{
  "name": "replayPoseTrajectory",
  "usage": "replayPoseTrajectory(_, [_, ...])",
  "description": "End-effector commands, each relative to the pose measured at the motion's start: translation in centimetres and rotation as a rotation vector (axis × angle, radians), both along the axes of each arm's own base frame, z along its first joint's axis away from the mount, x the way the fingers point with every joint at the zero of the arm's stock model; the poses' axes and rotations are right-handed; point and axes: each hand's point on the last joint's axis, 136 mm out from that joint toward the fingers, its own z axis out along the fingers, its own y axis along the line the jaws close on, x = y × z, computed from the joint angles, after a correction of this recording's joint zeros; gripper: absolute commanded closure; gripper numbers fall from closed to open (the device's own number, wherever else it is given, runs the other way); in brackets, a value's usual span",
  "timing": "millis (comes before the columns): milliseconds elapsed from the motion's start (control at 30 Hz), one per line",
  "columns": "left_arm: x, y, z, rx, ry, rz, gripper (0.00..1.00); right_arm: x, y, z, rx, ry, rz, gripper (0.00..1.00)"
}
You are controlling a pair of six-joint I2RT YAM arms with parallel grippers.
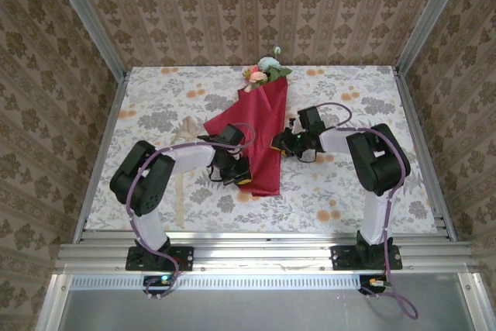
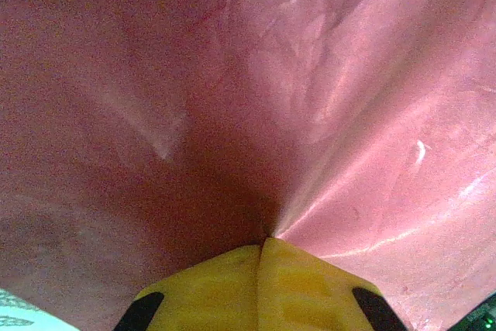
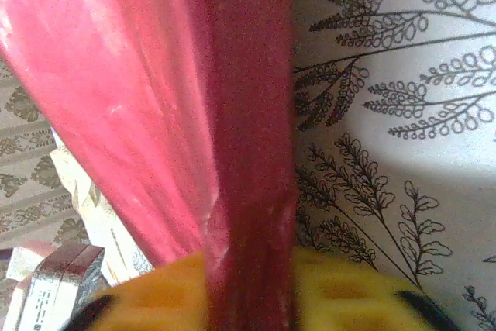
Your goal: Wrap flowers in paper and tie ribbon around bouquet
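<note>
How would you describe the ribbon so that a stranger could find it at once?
Look at the flower-printed table and find the red paper in its middle. Left of it, beside the left arm, lies the ribbon: a thin, plain cream strip running toward the near edge, unlike the printed blooms around it.

Bright red across its broad face and darker maroon in its folds, the paper (image 1: 260,141) lay on a white tablecloth (image 1: 349,184) printed with grey leaves and orange blossoms. The flowers (image 1: 265,70) were pink, pale blue and white, with green leaves. The ribbon (image 1: 180,191) was cream. The walls (image 1: 256,5) carried a brown-and-beige damask in vertical stripes. The arms (image 1: 380,160) were black and white, trailing purple cables (image 1: 403,301). The left gripper (image 2: 265,247) and right gripper (image 3: 248,269) had yellow pads (image 2: 217,284) with black marks.
</note>
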Motion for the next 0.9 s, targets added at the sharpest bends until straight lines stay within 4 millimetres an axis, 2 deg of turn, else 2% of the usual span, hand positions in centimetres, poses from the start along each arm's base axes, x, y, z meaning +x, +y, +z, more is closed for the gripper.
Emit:
replayPoseTrajectory(0, [-2.5,3.7,-3.3,0.184,0.101,-0.016,1.00,1.0,-1.3,0.8,-0.029,-0.063,-0.055,1.00])
replayPoseTrajectory(100, [-2.2,3.7,-2.8,0.190,0.088,-0.025,1.00,0.0,-2.2,1.0,-0.064,-0.069,-0.052,1.00])
replayPoseTrajectory(133, [-2.0,3.6,-2.6,0.185,0.081,-0.025,0.98,-0.4,-2.3,1.0,-0.067,-0.065,-0.047,0.85])
replayPoseTrajectory(167, [-1.8,3.4,-2.3,0.181,0.072,-0.026,0.96,-1.0,-2.4,1.1,-0.067,-0.057,-0.044,0.63])
replayPoseTrajectory(200, [-1.7,3.2,-2.1,0.176,0.067,-0.025,0.95,-1.7,-2.3,1.0,-0.063,-0.044,-0.035,0.51])
replayPoseTrajectory(267, [-1.5,2.9,-1.8,0.165,0.060,-0.024,0.94,-3.3,-1.9,0.9,-0.051,-0.028,-0.018,0.41])
replayPoseTrajectory(467, [-1.6,2.4,-2.0,0.159,0.063,-0.025,0.94,-8.3,0.2,0.5,0.026,0.028,-0.007,0.42])
replayPoseTrajectory(600, [-1.8,2.2,-2.2,0.152,0.064,-0.027,0.94,-10.4,1.4,0.3,0.060,0.062,-0.016,0.52])
replayPoseTrajectory(633, [-1.9,2.1,-2.2,0.152,0.065,-0.028,0.94,-10.8,1.5,0.3,0.059,0.067,-0.016,0.57])
replayPoseTrajectory(700, [-1.9,1.9,-2.3,0.148,0.064,-0.032,0.94,-11.7,1.5,0.1,0.037,0.087,-0.018,0.90])
replayPoseTrajectory(733, [-1.8,1.8,-2.3,0.146,0.064,-0.032,0.94,-12.0,1.4,0.1,0.028,0.093,-0.020,0.97])
replayPoseTrajectory(767, [-1.8,1.7,-2.3,0.144,0.064,-0.034,0.94,-12.4,1.4,0.0,0.017,0.098,-0.018,0.94])
replayPoseTrajectory(800, [-1.8,1.6,-2.3,0.143,0.065,-0.037,0.94,-12.7,1.2,-0.1,0.004,0.102,-0.018,0.84])
replayPoseTrajectory(833, [-1.9,1.5,-2.4,0.144,0.065,-0.038,0.94,-13.0,1.1,-0.2,-0.006,0.110,-0.016,0.63])
replayPoseTrajectory(867, [-1.9,1.5,-2.4,0.144,0.066,-0.038,0.94,-13.5,1.1,-0.2,-0.012,0.119,-0.013,0.49])
